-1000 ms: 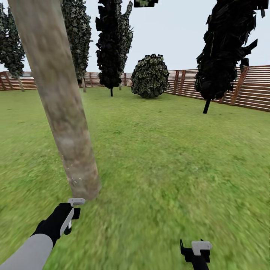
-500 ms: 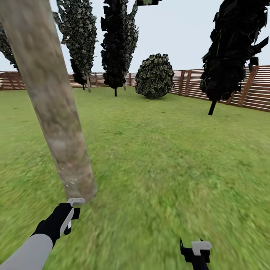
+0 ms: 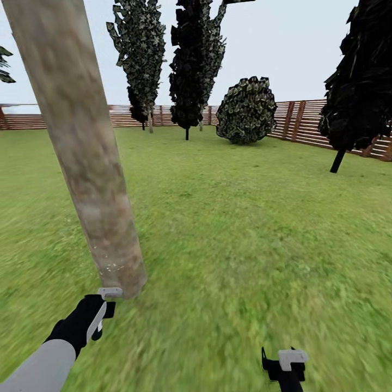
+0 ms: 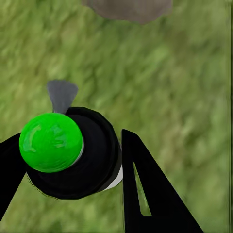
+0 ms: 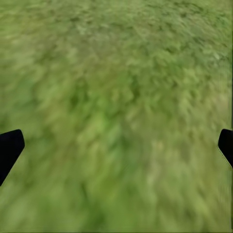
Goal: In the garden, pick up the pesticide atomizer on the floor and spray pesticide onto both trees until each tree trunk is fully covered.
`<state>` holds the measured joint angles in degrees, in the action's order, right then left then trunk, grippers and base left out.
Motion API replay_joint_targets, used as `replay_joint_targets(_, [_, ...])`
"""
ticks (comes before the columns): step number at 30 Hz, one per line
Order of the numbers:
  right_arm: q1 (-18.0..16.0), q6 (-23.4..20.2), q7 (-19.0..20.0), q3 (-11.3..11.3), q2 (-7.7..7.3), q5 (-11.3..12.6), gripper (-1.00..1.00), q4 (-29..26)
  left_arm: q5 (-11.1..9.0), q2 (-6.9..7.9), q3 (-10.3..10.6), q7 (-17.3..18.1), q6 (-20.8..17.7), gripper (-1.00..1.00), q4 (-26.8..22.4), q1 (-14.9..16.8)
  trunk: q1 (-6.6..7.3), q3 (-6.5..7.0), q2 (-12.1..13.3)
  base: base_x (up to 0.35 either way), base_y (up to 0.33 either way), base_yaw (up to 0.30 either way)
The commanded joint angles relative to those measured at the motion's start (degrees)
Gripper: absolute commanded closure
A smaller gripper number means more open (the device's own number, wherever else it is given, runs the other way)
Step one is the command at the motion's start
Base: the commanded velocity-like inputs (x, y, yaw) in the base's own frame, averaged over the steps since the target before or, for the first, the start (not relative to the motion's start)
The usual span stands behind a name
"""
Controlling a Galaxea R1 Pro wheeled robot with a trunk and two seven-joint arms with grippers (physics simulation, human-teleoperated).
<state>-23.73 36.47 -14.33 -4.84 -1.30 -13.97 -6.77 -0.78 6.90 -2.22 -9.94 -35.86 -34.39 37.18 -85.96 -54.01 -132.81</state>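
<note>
A thick grey-tan mottled tree trunk (image 3: 87, 158) rises from the grass floor (image 3: 245, 234) at the left of the head view. Its base (image 4: 128, 7) also shows in the left wrist view. Just in front of that base my left gripper (image 3: 95, 318) is shut on the pesticide atomizer (image 4: 73, 160), a black body with a bright green cap (image 4: 51, 141) and a grey nozzle (image 4: 61, 94) pointing toward the trunk. My right gripper (image 3: 283, 370) hangs open low at the right over bare grass, with its fingertips (image 5: 9, 148) far apart.
Black cone-shaped trees (image 3: 196, 60) (image 3: 359, 81), a speckled cone tree (image 3: 140, 54) and a round bush (image 3: 247, 111) stand far back along the brown slat fence (image 3: 305, 122). Open lawn stretches ahead and to the right of the trunk.
The whole head view has swung left, so the far trees and fence sit further right in the picture. Both grippers keep their places in the picture, and the left still holds the atomizer.
</note>
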Motion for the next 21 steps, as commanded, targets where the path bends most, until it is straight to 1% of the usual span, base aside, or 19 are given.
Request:
replay_joint_targets(1, [0.0,0.0,0.0,0.0,0.02,0.0,-1.00,0.0,0.0,0.01,0.0,0.0,0.0,1.00,-0.1,0.0,0.00,0.00,0.0,0.091,-0.252,0.015])
replay_joint_targets(5, [0.0,0.0,0.0,0.0,0.06,0.0,-1.00,0.0,0.0,0.04,-0.1,-0.1,0.0,1.00,-0.3,0.0,0.00,0.00,0.0,0.021,-0.264,0.009])
replay_joint_targets(10, [0.0,0.0,0.0,0.0,0.00,0.0,-1.00,0.0,0.0,0.22,-0.1,-0.2,0.1,1.00,-0.4,-0.1,0.00,0.00,0.0,-0.161,-0.231,0.206])
replay_joint_targets(14, [0.0,0.0,0.0,0.0,-0.02,0.0,-1.00,0.0,-0.1,-0.01,-0.1,-0.3,0.8,1.00,0.1,-0.1,0.00,0.00,0.0,-0.072,-0.053,0.274])
replay_joint_targets(17, [0.0,0.0,0.0,0.0,-0.02,0.0,-1.00,0.0,-0.2,0.07,0.0,-0.2,2.4,1.00,-0.5,0.0,0.00,0.00,0.0,-0.004,-0.003,0.277])
replay_joint_targets(21, [0.0,0.0,0.0,0.0,0.00,0.0,-1.00,-0.1,-0.2,-0.63,0.4,0.4,2.8,1.00,-0.7,1.1,0.00,0.00,0.0,-0.001,-0.001,0.256])
